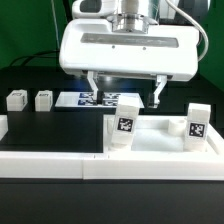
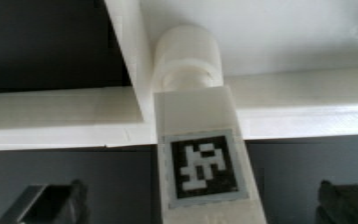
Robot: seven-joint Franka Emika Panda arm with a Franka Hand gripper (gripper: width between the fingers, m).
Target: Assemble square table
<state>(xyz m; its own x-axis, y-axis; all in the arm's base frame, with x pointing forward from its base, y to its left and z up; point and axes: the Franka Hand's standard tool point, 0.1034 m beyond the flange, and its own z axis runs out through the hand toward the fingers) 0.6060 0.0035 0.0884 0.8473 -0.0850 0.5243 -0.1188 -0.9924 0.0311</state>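
Note:
The white square tabletop (image 1: 155,128) lies at the exterior view's right. Two tag-marked white legs stand on it, one at its left corner (image 1: 124,126) and one at its right corner (image 1: 196,122). Two more legs (image 1: 16,100) (image 1: 43,99) lie loose on the black table at the left. My gripper (image 1: 126,92) hangs open just above the left standing leg. In the wrist view this leg (image 2: 201,150) lies between my two dark fingers (image 2: 51,205), with a gap on each side, and the tabletop's rim (image 2: 60,112) runs behind it.
The marker board (image 1: 82,99) lies flat behind the gripper. A long low white border wall (image 1: 50,163) runs along the front of the table. A green backdrop stands behind.

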